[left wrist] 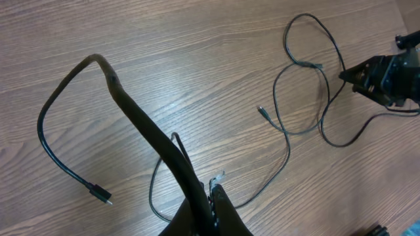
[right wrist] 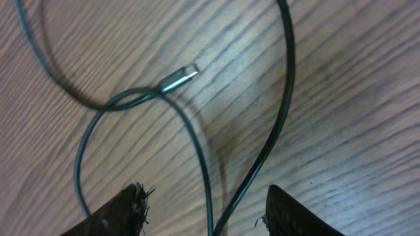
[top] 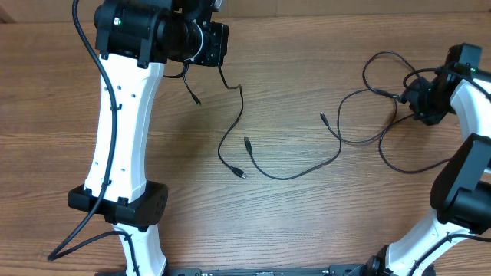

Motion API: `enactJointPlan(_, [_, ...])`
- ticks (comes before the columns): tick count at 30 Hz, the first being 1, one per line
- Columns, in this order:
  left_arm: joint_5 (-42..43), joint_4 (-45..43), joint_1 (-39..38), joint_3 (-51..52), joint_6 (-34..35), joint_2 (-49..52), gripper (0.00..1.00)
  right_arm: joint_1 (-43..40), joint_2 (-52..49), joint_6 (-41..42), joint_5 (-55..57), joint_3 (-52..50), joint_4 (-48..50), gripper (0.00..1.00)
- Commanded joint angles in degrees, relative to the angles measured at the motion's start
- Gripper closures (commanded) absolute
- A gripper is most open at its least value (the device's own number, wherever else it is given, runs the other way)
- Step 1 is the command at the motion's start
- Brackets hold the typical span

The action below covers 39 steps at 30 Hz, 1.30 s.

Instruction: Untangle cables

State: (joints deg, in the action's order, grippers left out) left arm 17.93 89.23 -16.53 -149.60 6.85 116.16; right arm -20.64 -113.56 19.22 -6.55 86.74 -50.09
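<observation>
Between the tips of my right gripper (right wrist: 207, 213), which stand apart and hold nothing, two thin black strands of the cables (right wrist: 289, 85) run away across the table (right wrist: 367, 131). Just beyond them a silver plug (right wrist: 178, 77) lies at a crossing of loops. My left gripper (left wrist: 211, 196) is closed on the held cable (left wrist: 41, 124), which arches up and left to a free end. If I close the right tips now I would likely pinch both strands, and pulling then could cinch the loops into a knot. A hard tug from the left would move only the held cable. The tangle sits far right in slack overlapping loops, and another cable (top: 291, 178) curves mid-table.
</observation>
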Motion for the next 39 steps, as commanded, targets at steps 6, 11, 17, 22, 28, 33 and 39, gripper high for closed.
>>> enactJointPlan(6, [-0.3,0.2,-0.8,-0.1,-1.3,0.2,0.96,-0.2,-2.3,16.0,2.0,-4.2,5.8,0.66])
enactJointPlan(11, [-0.3,0.2,-0.8,-0.1,-1.3,0.2,0.96,-0.1,-2.4,20.3,2.7,-7.0,7.9,0.82])
enactJointPlan(17, [-0.3,0.2,-0.8,-0.1,-1.3,0.2,0.96,-0.1,-2.4,19.8,2.8,-9.4,8.3,0.96])
enactJointPlan(22, [-0.2,-0.5,-0.9,-0.1,-1.2,0.2,0.96,-0.1,-1.3,9.8,-7.7,-5.6,7.2,0.96])
enactJointPlan(28, [-1.4,-3.7,-2.6,0.0,-2.2,1.7,0.96,-1.1,4.3,7.6,-7.8,12.0,-2.6,0.96])
enactJointPlan(33, [-3.5,-3.8,-3.5,0.0,-2.1,5.5,0.96,-1.6,7.4,3.1,-6.6,28.1,-10.4,0.96])
enactJointPlan(39, [-3.3,-3.7,-3.7,0.0,-0.8,10.1,0.96,-2.5,8.2,0.6,-6.8,42.2,-13.3,0.96])
